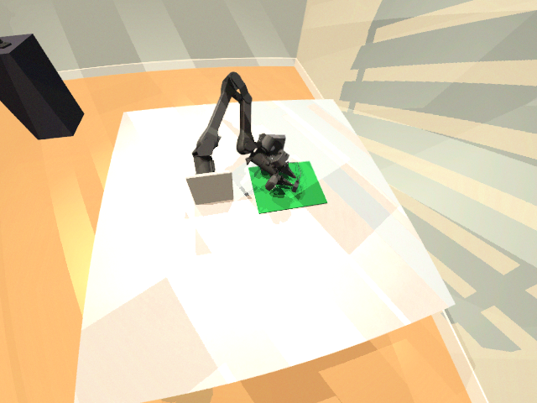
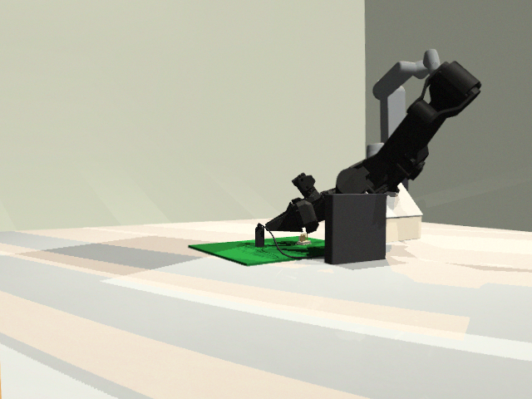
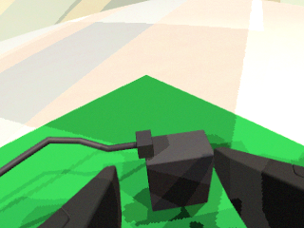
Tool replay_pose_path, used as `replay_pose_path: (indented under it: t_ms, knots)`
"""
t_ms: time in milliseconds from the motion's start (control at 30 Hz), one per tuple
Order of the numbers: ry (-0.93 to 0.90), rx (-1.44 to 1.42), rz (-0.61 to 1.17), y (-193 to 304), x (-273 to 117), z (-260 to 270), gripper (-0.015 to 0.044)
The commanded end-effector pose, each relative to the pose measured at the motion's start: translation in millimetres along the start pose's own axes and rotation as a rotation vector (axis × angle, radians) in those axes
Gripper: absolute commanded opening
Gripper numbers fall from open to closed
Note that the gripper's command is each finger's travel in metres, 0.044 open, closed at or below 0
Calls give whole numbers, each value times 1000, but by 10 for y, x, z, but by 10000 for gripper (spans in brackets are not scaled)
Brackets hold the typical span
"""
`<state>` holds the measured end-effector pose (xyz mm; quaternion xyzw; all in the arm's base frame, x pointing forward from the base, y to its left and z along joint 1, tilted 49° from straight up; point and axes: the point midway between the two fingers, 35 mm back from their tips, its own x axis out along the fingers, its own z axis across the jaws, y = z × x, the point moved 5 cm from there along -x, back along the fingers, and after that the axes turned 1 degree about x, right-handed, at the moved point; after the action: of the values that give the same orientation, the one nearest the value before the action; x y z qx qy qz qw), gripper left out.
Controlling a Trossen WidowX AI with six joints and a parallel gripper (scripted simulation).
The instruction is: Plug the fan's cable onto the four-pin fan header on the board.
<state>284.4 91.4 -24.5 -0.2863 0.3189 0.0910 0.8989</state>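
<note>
dark fan box (image 2: 355, 227) screens the board (image 2: 240, 252); released claw (image 3: 174, 216) flanks the plug (image 3: 179, 169).

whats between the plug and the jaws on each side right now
Only bare green board shows in the gaps beside the plug; the wrist view shows both jaws clear of it.

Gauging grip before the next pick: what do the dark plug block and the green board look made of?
The dark grey square plug block looks like matte moulded plastic: flat faces, sharp edges, no shine. The flat green board looks like smooth circuit laminate with faint darker traces; material uncertain. The gripper stands open around the plug.
</note>
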Motion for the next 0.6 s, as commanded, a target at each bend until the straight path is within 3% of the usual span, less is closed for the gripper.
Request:
replay_pose_path:
  t_ms: [0,567]
  knots:
    - [4,0,0,-24,-114,20,205]
    - [4,0,0,-150,-645,33,205]
